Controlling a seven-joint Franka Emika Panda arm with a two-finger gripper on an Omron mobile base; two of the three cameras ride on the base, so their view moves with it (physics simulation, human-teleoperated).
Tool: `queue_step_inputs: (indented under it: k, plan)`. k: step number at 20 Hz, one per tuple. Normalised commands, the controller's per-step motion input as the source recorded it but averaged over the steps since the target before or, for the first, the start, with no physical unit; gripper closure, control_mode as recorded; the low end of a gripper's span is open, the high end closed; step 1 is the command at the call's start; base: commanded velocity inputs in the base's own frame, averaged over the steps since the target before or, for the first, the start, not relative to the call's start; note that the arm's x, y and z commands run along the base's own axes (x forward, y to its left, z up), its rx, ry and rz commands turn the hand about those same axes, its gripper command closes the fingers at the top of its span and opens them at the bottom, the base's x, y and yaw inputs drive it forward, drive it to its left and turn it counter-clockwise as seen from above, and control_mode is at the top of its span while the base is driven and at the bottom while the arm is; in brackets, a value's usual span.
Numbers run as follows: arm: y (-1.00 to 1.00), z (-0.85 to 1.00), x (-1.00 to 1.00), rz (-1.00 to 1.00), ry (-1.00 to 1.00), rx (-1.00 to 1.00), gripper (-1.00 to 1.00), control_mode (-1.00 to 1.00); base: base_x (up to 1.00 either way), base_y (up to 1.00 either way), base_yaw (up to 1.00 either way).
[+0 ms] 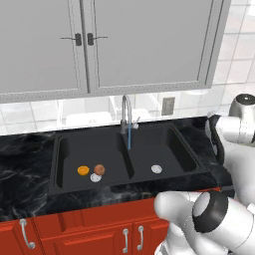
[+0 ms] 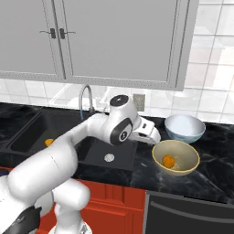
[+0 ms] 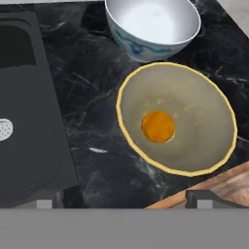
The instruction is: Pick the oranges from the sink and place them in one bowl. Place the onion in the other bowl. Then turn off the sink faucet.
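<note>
One orange [image 3: 158, 126] lies in the bottom of the yellow-tan bowl [image 3: 204, 112], seen from the side as orange [image 2: 169, 161] in bowl [image 2: 189, 153]. My gripper [image 3: 124, 202] hovers above and just left of that bowl, open, with nothing between its fingers; it shows at the arm's end as gripper [image 2: 155, 137]. The second orange [image 1: 83, 170] and the reddish-brown onion [image 1: 99, 169] rest side by side in the left basin of the black sink [image 1: 164, 144]. The pale blue-white bowl [image 3: 146, 19] stands empty behind the yellow one. The faucet [image 1: 127, 114] runs a thin blue stream.
Black marble counter [image 3: 92, 78] surrounds the sink and both bowls. The right basin holds just its drain [image 1: 156, 169]. Grey wall cabinets [image 1: 124, 45] hang above the faucet, and red base cabinets [image 1: 89, 234] run below the counter edge.
</note>
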Motion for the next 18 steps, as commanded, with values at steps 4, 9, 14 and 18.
queue_step_inputs:
  k: [4, 9, 14, 18]
  plan:
    - [0.45, 0.32, -0.02, 0.03, 0.03, -0.01, -1.0, -1.0, 0.0, 0.0, 0.0]
    - [0.26, 0.58, 0.0, 0.06, 0.15, 0.08, -1.0, -1.0, 0.0, 0.0, 0.0]
    - [0.31, 0.58, 0.0, 0.1, 0.25, 0.16, -1.0, -1.0, 0.0, 0.0, 0.0]
    - [0.37, 0.11, 0.0, 0.14, 0.14, 0.17, -1.0, -1.0, 0.0, 0.0, 0.0]
